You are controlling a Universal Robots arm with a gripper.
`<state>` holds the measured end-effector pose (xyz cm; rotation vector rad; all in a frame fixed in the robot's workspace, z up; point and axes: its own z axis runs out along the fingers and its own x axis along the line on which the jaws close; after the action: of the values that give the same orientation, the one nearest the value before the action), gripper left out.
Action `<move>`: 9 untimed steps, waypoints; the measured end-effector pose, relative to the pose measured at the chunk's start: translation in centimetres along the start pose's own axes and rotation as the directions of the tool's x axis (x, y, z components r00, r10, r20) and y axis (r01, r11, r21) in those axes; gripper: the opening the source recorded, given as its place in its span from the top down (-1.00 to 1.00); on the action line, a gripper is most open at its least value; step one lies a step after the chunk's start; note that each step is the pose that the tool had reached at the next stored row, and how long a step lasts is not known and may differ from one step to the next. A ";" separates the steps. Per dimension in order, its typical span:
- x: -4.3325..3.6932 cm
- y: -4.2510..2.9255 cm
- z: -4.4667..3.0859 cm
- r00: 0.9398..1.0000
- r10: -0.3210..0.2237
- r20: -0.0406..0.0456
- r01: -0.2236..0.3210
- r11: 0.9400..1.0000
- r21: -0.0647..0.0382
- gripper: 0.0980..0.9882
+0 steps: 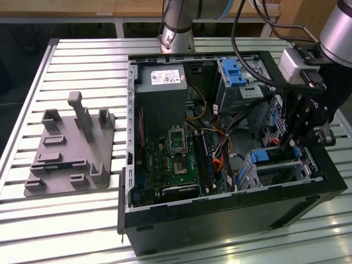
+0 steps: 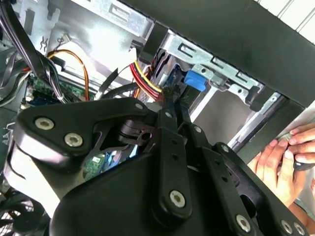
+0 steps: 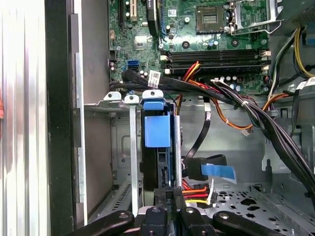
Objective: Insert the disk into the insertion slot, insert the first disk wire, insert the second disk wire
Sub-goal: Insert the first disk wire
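As I scan the exterior view from its left to its right, a grey fixture [image 1: 69, 146] lies on the counter [image 1: 82, 55], then the open computer case [image 1: 220, 220] with my gripper [image 1: 290, 144] down inside it. Its fingers are pinched nearly together on the red-and-yellow disk wire [image 3: 195, 191], just beside the disk [image 3: 157, 132], which sits in the insertion slot [image 3: 132, 147].

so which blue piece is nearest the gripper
The blue disk caddy end in the low drive cage, right by the gripper; the other blue latch sits on the taller bay.
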<state>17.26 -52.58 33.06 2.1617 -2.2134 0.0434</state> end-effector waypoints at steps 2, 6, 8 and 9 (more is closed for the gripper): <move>0.00 0.00 0.04 1.000 0.000 0.000 0.000 1.000 0.000 0.84; 0.00 -0.01 0.26 1.000 -0.001 0.000 0.001 1.000 0.000 0.84; 0.01 -0.01 0.29 1.000 -0.002 -0.001 0.002 1.000 0.000 0.84; 0.01 0.00 0.32 1.000 -0.002 0.000 0.002 1.000 0.000 0.81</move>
<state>17.26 -52.61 32.74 2.1636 -2.2115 0.0435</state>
